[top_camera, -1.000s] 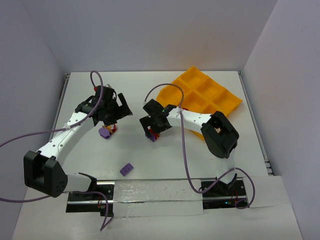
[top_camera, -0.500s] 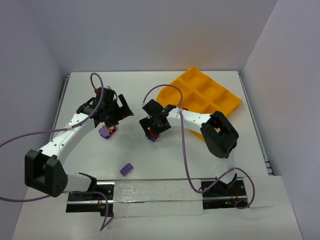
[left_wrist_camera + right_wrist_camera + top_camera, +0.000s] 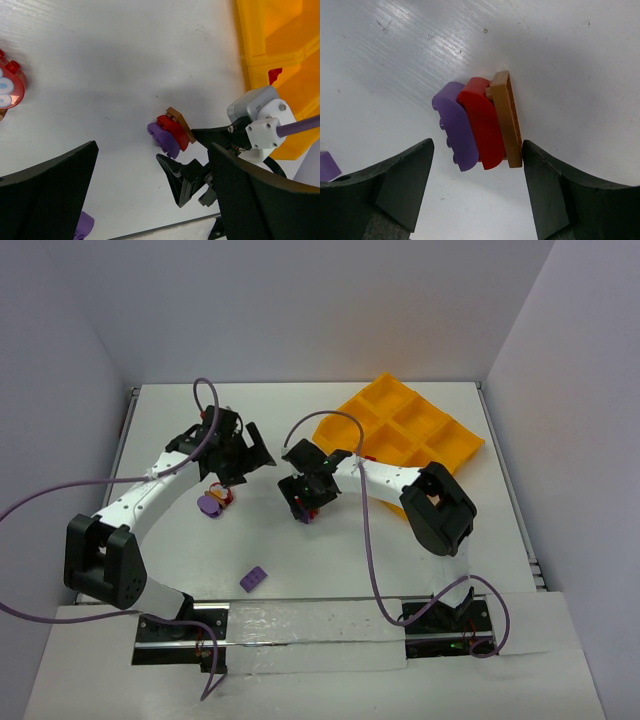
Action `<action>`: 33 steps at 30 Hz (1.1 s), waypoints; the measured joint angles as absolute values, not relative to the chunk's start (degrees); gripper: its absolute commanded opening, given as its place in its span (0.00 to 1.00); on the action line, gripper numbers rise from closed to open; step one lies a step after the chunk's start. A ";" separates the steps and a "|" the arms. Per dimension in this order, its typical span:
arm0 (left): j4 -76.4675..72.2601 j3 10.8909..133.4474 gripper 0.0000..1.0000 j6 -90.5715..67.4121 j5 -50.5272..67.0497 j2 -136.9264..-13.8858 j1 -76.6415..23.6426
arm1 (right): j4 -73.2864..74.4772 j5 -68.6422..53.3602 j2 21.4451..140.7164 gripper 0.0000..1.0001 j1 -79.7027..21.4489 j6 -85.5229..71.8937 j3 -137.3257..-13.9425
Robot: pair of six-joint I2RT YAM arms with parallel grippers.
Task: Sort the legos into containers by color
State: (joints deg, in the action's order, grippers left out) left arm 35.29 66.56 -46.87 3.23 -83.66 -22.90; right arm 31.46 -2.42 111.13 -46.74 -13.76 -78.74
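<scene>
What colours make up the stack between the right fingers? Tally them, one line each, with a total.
purple brick: 1
red brick: 1
brown plate: 1
Total: 3

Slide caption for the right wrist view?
Right gripper, jaws open, flanks a purple-red-brown lego stack lying on the white table.

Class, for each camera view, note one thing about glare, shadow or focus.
Right wrist view: streaky glare on the white table above the sharp purple, red and brown brick stack; the near jaws look dark and soft. Left wrist view: a soft grey shadow lies around that stack. Top external view: the glossy white strip at the near edge shows mottled glare.
</scene>
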 measured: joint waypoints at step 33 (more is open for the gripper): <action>13.58 45.87 0.95 -51.90 18.28 -83.00 -18.92 | 29.60 -5.45 111.13 0.78 -46.72 -15.79 -78.32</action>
State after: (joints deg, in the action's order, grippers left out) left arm 13.58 45.87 -51.90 18.28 -83.00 -18.92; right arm 29.60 -5.45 111.13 -46.72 -15.79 -78.32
